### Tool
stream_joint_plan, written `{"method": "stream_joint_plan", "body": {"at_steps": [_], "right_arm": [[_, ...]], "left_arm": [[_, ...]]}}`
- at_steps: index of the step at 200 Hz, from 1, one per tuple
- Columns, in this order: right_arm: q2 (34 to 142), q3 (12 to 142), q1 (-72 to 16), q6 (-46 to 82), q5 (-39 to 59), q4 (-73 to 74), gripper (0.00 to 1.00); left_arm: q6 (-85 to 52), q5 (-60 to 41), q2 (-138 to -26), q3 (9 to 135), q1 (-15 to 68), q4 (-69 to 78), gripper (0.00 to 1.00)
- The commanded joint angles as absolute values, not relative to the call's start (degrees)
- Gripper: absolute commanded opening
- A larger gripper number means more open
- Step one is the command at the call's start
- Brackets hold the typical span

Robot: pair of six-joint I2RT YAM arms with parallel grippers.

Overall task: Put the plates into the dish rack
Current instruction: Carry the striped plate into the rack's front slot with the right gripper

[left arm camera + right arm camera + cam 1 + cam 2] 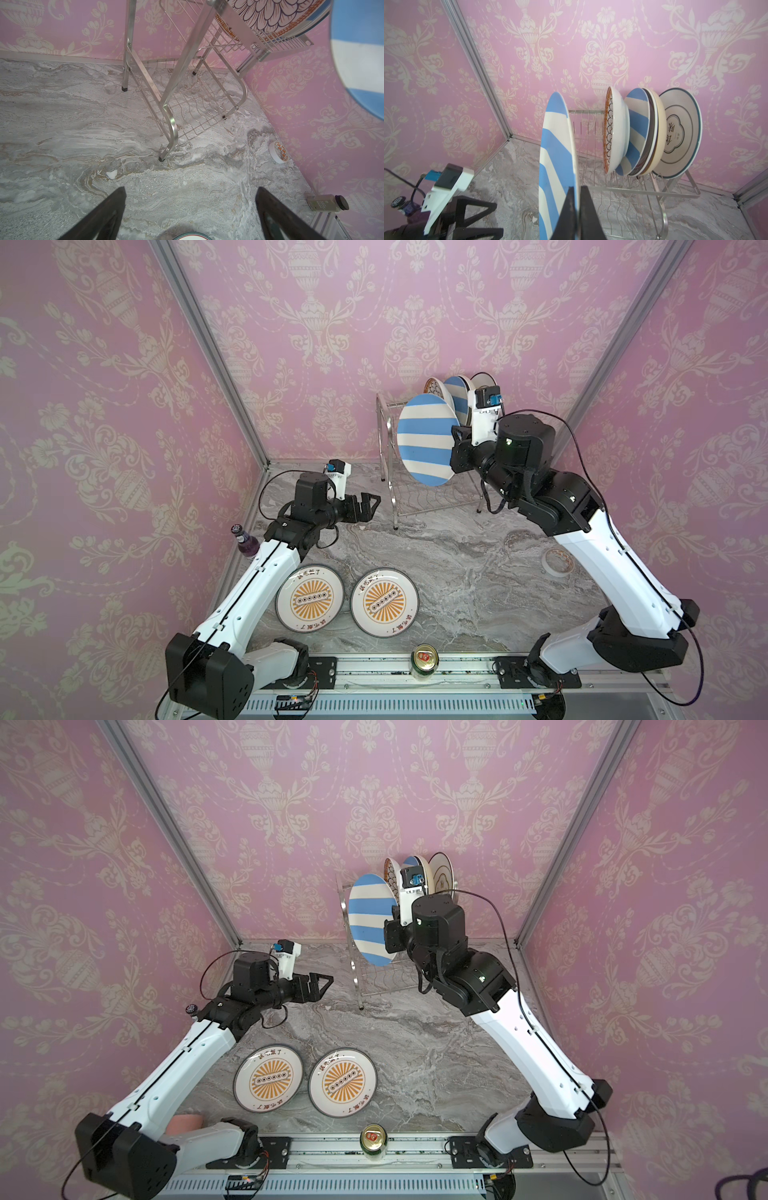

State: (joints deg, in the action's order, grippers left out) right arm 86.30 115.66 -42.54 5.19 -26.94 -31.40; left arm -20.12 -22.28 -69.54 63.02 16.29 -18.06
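My right gripper (577, 188) is shut on the rim of a blue-and-white striped plate (428, 439) (556, 166). It holds the plate upright on edge, over the left end of the steel dish rack (388, 472) (633, 189). Several plates stand in the rack's upper tier, among them a black floral one (614, 133), a second striped one (636, 128) and a black-lined white one (681, 135). Two orange sunburst plates (309, 598) (384, 602) lie flat on the marble table. My left gripper (372, 508) (191, 189) hangs open and empty, left of the rack.
A purple bottle (243, 541) stands at the table's left edge and a can (424, 662) at the front rail. A tape roll (557, 561) lies by the right arm. The rack's lower tier (197, 108) is bare wire. Pink walls close the back and sides.
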Motion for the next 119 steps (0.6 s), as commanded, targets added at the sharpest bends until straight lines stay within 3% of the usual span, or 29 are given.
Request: {"method": "stream_joint_plan", "body": {"at_steps": [1,54,119], "right_arm": [[88.98,119.18,-42.95,-0.08,-34.57,-21.19,0.0],[96.7,122.87,-43.3,-11.19,-44.72,-11.74,0.0],[108.0,132.67,-42.3,-20.31,-46.81,-7.64,0.0]], "left_arm": [[-21.17,-24.18,-70.31,62.57,15.82,-18.72,0.99],[-18.32,-23.35,-71.89,63.89,15.82,-20.4,0.99],[-16.8,-22.95,-73.81,64.17,15.69,-20.48,0.99]]}}
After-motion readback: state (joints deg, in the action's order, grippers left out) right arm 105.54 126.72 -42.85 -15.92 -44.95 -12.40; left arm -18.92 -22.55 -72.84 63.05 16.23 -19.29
